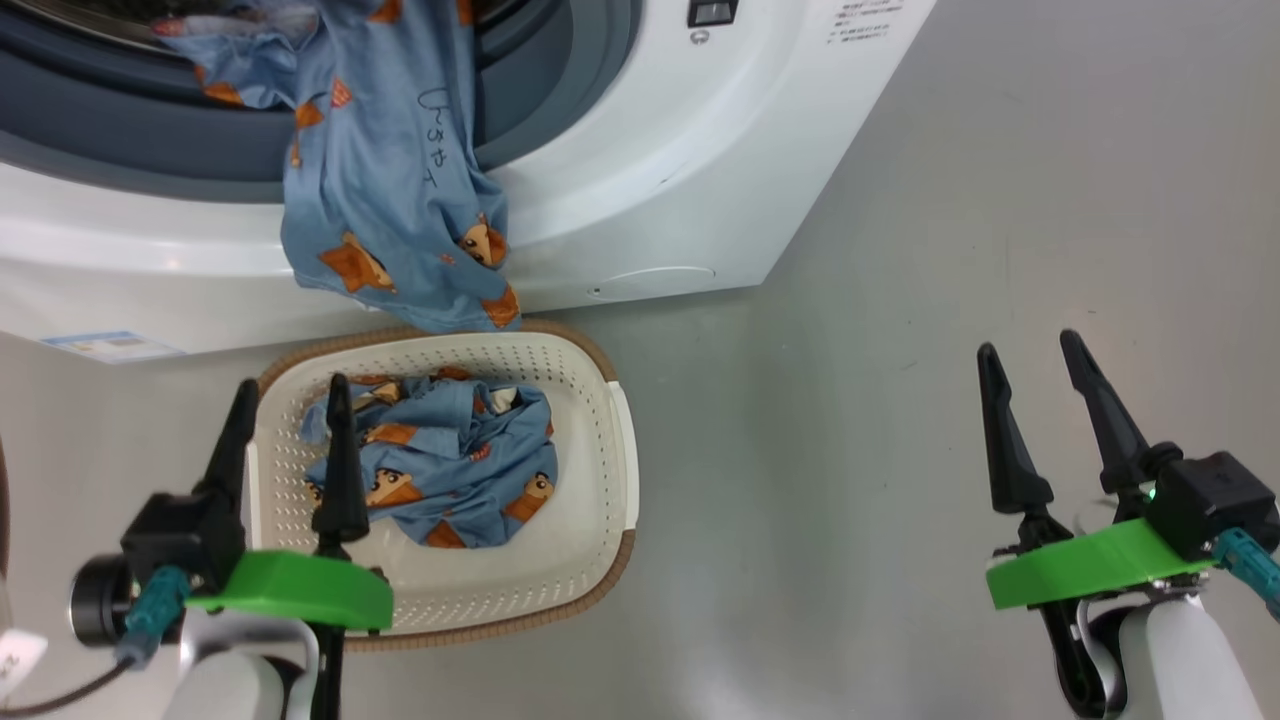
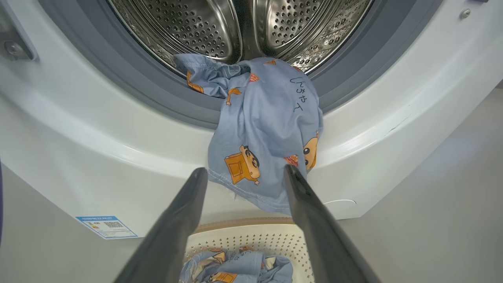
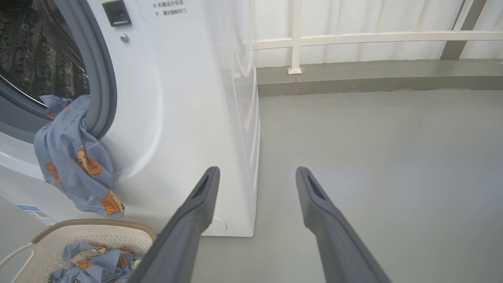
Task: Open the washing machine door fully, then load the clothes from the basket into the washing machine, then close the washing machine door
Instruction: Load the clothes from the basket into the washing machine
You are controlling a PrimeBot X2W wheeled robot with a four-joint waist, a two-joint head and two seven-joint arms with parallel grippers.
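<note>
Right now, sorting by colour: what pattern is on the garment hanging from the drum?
The garment is light blue with orange cartoon figures; clearest in left wrist view.

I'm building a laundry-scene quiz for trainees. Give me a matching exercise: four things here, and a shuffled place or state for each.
1 hanging garment
2 basket
3 left tool
4 right tool

A open, over bare floor
B draped out of the washer opening
C on the floor, holding a second garment
D open, beside the basket

Pairs: 1-B, 2-C, 3-D, 4-A
</note>
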